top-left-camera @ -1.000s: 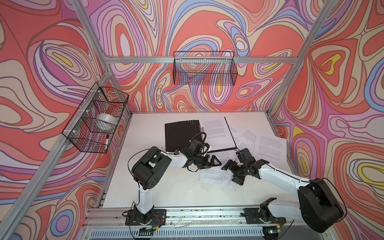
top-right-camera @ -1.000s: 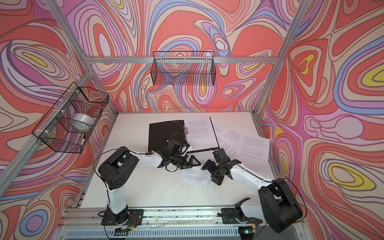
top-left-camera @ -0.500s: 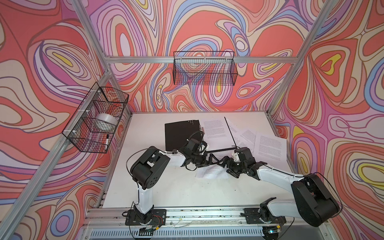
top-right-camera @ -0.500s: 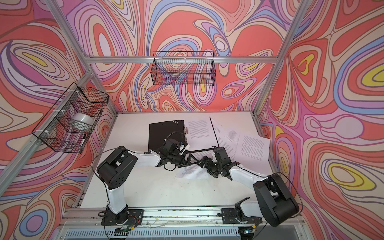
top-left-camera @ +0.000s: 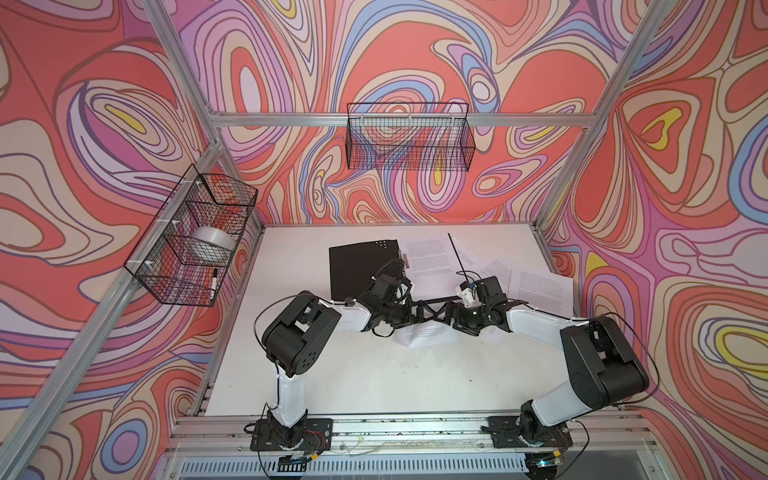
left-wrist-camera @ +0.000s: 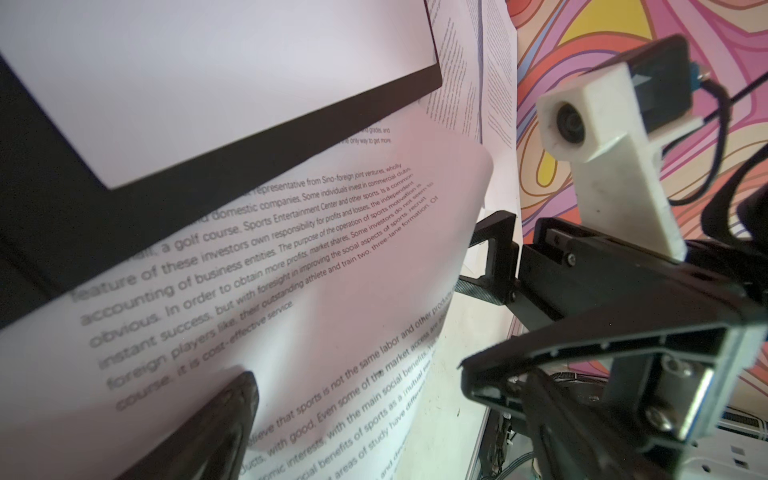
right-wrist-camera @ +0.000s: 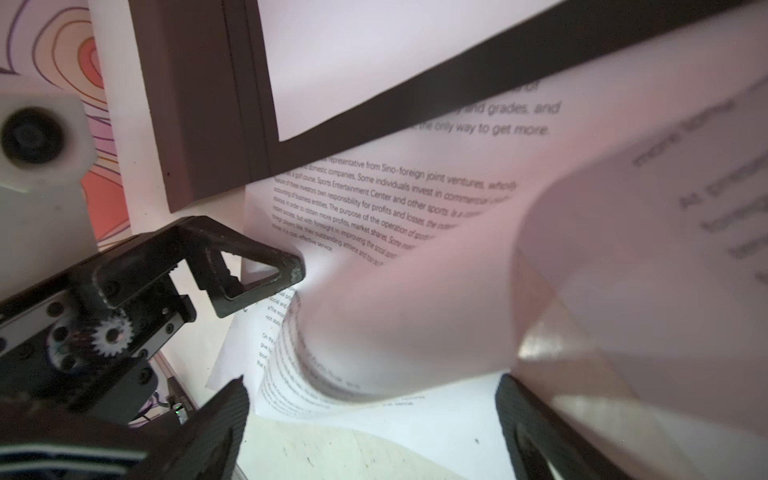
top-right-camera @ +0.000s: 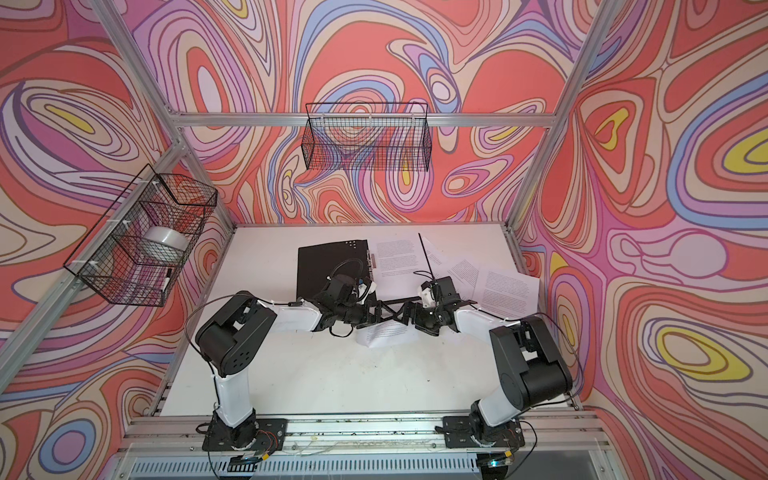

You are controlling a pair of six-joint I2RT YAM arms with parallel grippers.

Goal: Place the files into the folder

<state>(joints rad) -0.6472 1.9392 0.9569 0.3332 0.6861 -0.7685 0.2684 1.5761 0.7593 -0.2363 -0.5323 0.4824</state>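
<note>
The folder lies open at the back of the desk, black inside up, with both halves lying flat. The files lie in it and loose to its right. In front you have a curled sheet. Your left claw and right claw meet tip to tip over it, both spread wide and clamping nothing.

Walls on three sides: printed swirls in red, pink, lilac, blue, yellow. Aluminium frame bars along the corners and back. White tabletop, faintly speckled. Black wire basket hangs on the back bar. A second basket on the left wall holds a whitish tape roll and a marker. Light is even and soft.
</note>
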